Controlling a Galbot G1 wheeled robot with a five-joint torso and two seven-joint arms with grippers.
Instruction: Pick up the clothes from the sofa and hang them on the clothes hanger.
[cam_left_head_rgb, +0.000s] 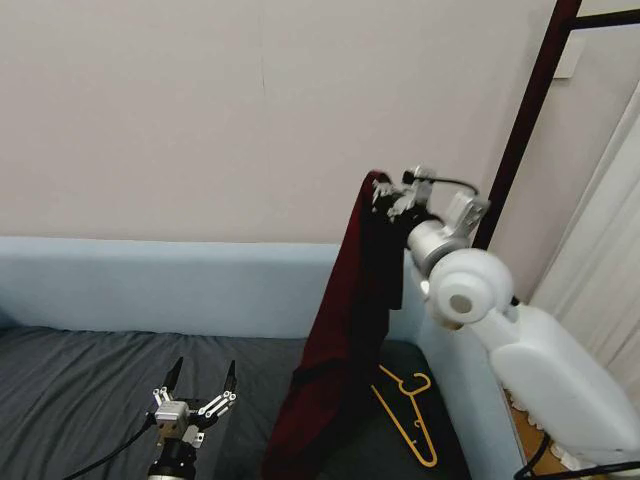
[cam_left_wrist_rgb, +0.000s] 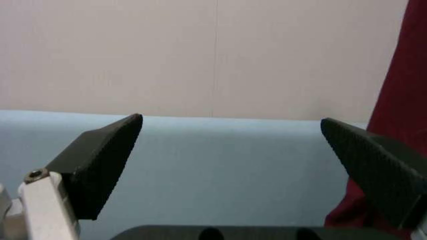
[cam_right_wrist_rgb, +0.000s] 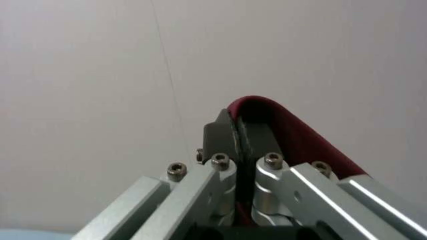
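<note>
while the right gripper (cam_left_head_rgb: 383, 195) holds the top fold of the dark red garment (cam_left_head_rgb: 345, 330) clamped between its fingers, the cloth hangs from about 1 o'clock of the head view's centre down to 6 o'clock. its lower end rests on the sofa (cam_left_head_rgb: 150, 285) seat. the yellow hanger (cam_left_head_rgb: 408, 412) lies flat on the seat at 5 o'clock, just beside that trailing end. the black rack pole (cam_left_head_rgb: 525, 120) rises at 2 o'clock, behind the right arm. the left gripper (cam_left_head_rgb: 205, 368) sits low at 7 o'clock, fingers spread wide with nothing between them.

the main risk is the grip itself. the right wrist view suggests the fingers bite only a narrow edge of the fold, so a quick swing toward the rack could let the weight of the cloth pull it free. the trailing end is a second worry. whether it overlaps the hanger's hook is hard to tell, but if it does, lifting higher could drag the hanger off the seat. the right arm also stands close to the pole, so a wide turn could brush the cloth or the arm against it.
</note>
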